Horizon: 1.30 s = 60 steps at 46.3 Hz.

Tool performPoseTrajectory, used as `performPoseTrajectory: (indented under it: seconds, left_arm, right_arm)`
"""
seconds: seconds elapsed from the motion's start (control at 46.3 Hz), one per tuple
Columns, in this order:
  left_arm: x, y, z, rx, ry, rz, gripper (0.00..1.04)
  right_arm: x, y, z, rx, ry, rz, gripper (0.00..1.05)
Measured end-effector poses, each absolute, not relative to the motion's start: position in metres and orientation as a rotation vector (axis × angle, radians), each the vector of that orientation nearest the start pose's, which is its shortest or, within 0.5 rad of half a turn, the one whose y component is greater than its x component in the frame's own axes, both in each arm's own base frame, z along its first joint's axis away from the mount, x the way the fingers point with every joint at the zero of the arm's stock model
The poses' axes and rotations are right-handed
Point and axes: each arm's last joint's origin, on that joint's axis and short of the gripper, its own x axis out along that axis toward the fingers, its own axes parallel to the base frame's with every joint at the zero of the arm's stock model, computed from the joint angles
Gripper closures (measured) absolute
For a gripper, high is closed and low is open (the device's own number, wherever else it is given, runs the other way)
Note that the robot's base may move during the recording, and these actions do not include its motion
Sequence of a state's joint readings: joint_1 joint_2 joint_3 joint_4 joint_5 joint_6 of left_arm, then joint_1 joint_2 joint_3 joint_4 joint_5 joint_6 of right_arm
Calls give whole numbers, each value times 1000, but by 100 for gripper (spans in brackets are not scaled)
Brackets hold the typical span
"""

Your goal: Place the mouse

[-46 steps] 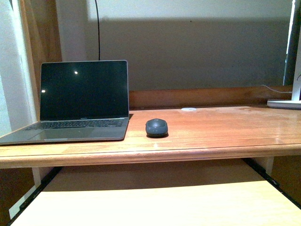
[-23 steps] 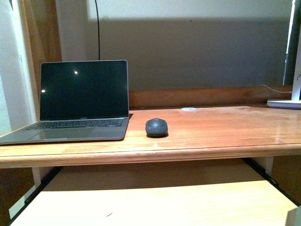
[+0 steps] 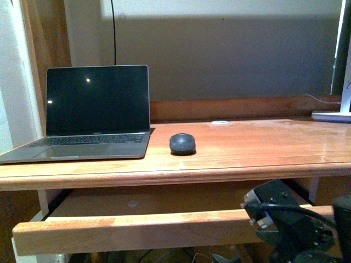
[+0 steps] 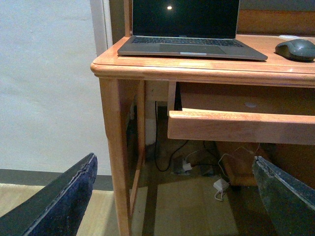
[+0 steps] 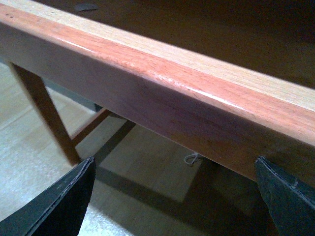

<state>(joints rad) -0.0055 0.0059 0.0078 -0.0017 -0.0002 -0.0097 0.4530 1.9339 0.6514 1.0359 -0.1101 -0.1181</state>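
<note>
Comparing this moment with half a second back, I see the pale pull-out tray [image 3: 137, 227] has been pushed in: it now shows its wooden front edge instead of its flat top, and my right arm [image 3: 296, 224] has come into the lower right corner. The mouse [image 3: 182, 143] lies where it lay, on the bench [image 3: 263, 148], just beside the right edge of the open laptop [image 3: 93, 112] and apart from it. A small white disc [image 3: 220, 123] rests farther back near the bench's raised rear rail, and a white lamp base [image 3: 332, 116] stands at the far right. The left tool [image 4: 172, 196] hangs below bench height with its pads wide apart, empty, looking slightly down past the bench corner; cables lie on the floor [image 4: 197, 162] beneath. The right tool [image 5: 172, 196] is likewise spread and empty, close in front of the tray's front rail [image 5: 172, 83], which stands between it and the mouse.
</note>
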Motion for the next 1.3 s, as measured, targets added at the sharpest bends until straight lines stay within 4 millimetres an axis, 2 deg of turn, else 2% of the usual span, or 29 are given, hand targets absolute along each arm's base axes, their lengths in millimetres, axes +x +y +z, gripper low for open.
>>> performPoseTrajectory:
  seconds: [0.346, 0.54, 0.735, 0.821, 0.951, 1.059, 1.297]
  left_arm:
    - [98, -1, 166, -10, 0, -5, 8]
    - [98, -1, 166, -10, 0, -5, 8]
    - [98, -1, 166, -10, 0, -5, 8]
    - [98, -1, 166, -10, 0, -5, 8]
    - [98, -1, 166, -10, 0, -5, 8]
    - [98, 0, 166, -10, 0, -5, 8]
    - [98, -1, 166, -10, 0, -5, 8]
  right_arm:
    - [345, 188, 112, -100, 211, 407, 7]
    - [350, 197, 107, -85, 234, 356, 7]
    - [350, 197, 107, -41, 234, 352, 7]
    - [347, 189, 111, -13, 227, 352, 7]
    - [332, 160, 136, 55, 197, 307, 7]
    - [309, 127, 157, 127, 174, 263, 7]
    - [245, 67, 167, 255, 207, 201, 7]
